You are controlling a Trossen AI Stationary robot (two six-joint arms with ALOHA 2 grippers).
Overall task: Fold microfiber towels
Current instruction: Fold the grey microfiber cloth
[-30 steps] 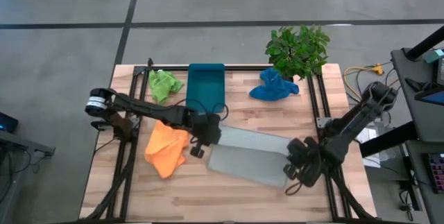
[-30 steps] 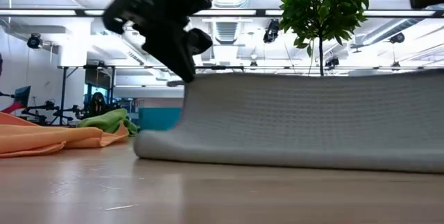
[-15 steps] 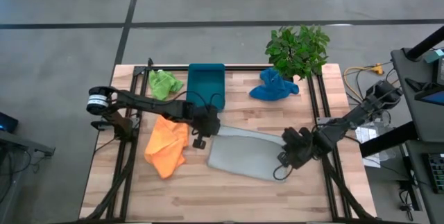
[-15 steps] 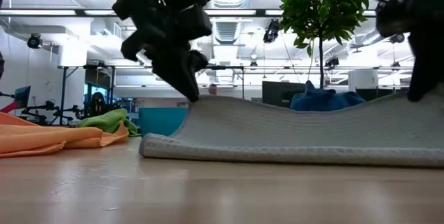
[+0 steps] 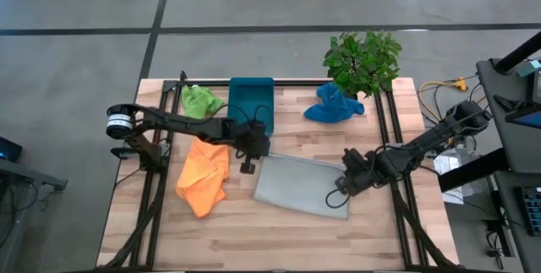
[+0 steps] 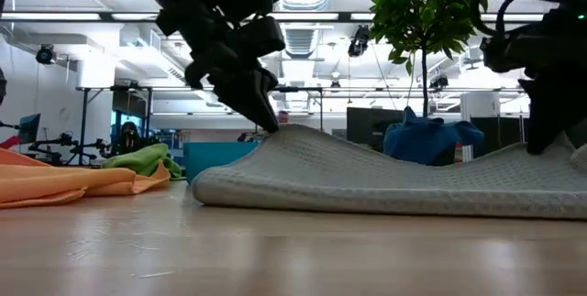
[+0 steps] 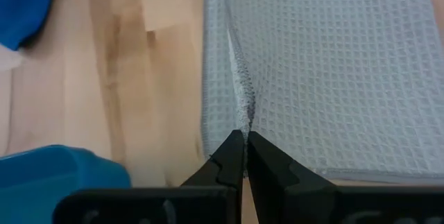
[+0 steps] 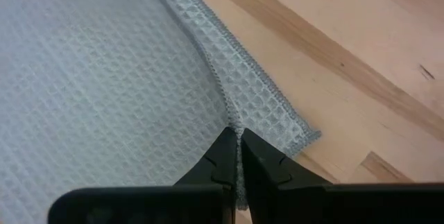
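The grey microfiber towel (image 5: 300, 187) lies doubled at the table's middle. Its rounded fold (image 6: 206, 189) rests on the wood at the near side. My left gripper (image 5: 256, 158) is shut on the upper layer's far left corner. My right gripper (image 5: 340, 190) is shut on its far right corner. Both corners stay a little above the table, and the upper layer sags between them (image 6: 394, 157). The orange towel (image 5: 203, 176) lies crumpled to the left, the lime green one (image 5: 199, 100) at the far left, and the blue one (image 5: 332, 104) in a heap at the far right. My left gripper pinches the hemmed edge of the grey towel at its far left corner (image 7: 241, 116) between its two fingertips, slanting down from the table's left. That corner is raised (image 6: 280, 131) and the cloth slopes away from it. My right gripper pinches the towel's hemmed edge by its far right corner (image 8: 232, 116) between its fingertips, coming steeply from above. The corner is held just above the table (image 6: 543, 149), and the cloth is slack toward the middle.
A teal tray (image 5: 251, 102) stands just beyond my left gripper. A potted plant (image 5: 362, 60) is at the far right corner, behind the blue towel. Dark rails (image 5: 385, 129) run along both sides of the table. Bare wood lies near the front edge.
Both grippers have carried the grey towel's held edge toward the far edge and downward, the right one also toward the left. The upper layer, which stood up like a curtain, has come down over the lower layer. The near fold has stayed in place.
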